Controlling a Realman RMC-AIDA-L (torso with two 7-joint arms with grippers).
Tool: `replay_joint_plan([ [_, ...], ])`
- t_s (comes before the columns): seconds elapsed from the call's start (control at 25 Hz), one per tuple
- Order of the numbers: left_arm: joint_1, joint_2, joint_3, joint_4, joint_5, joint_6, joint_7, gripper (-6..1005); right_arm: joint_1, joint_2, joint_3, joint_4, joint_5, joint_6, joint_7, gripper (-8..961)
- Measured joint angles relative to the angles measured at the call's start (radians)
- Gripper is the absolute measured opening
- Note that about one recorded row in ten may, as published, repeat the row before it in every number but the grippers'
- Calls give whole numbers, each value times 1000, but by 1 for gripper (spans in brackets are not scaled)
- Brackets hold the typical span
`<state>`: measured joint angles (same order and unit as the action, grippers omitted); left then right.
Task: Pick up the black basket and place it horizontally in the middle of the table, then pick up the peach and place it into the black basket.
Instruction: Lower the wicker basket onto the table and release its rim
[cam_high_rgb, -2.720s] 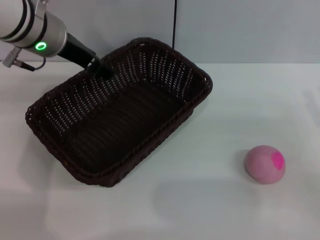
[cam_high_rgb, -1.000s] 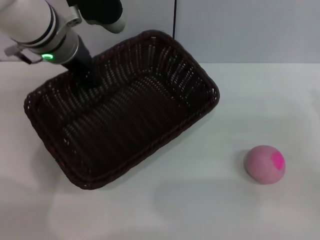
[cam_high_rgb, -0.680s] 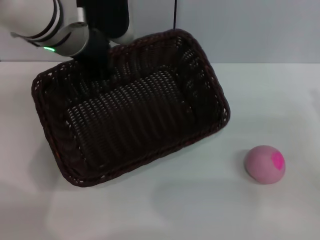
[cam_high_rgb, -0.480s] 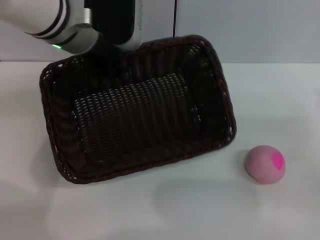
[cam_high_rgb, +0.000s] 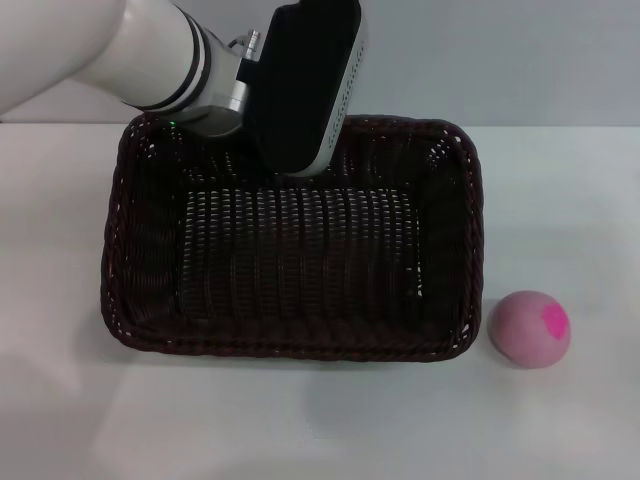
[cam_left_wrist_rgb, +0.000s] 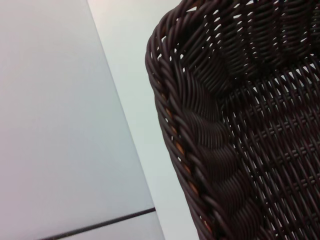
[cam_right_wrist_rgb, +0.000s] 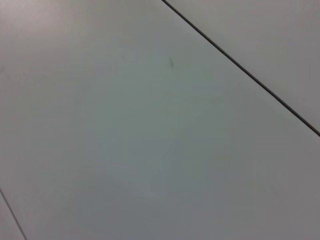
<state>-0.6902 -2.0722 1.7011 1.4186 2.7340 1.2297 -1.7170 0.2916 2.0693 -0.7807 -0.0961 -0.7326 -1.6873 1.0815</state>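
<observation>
The black basket (cam_high_rgb: 300, 347) lies lengthwise across the middle of the white table (cam_high_rgb: 560, 200), its long sides parallel to the table's front edge. My left gripper (cam_high_rgb: 291, 170) reaches down over the basket's far rim at its middle and holds that rim; its black body hides the fingers. The left wrist view shows a close corner of the basket's braided rim (cam_left_wrist_rgb: 210, 150). The peach (cam_high_rgb: 529, 329), pale pink with a magenta patch, sits on the table just right of the basket's front right corner, apart from it. My right gripper is out of view.
A grey wall with a dark vertical seam stands behind the table. The right wrist view shows only plain grey panels with a thin seam (cam_right_wrist_rgb: 240, 70). Bare tabletop lies in front of the basket and to its right beyond the peach.
My left gripper has swung the basket round from a diagonal lie to a level one and carried it right and toward the table's middle. The peach has not moved.
</observation>
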Motion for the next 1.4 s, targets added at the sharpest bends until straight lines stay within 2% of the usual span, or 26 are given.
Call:
replay_joint_plan([
  [0.4, 34, 0, 16, 11, 19, 30, -25, 344, 6, 0, 0, -5, 0, 22, 0, 705],
  [0.52, 52, 0, 34, 55, 18, 35, -81, 352, 7, 0, 0, -5, 0, 25, 0, 704],
  [1.08, 68, -1, 126, 62, 45, 27, -204, 391, -5, 3, 0, -5, 6, 25, -5, 702],
  [1.32, 71, -2, 127, 67, 48, 17, -240, 408, -5, 3, 0, -5, 7, 25, -6, 701],
  [1.4, 69, -2, 127, 69, 48, 9, -256, 473, -9, 2, 0, -5, 7, 25, -6, 700],
])
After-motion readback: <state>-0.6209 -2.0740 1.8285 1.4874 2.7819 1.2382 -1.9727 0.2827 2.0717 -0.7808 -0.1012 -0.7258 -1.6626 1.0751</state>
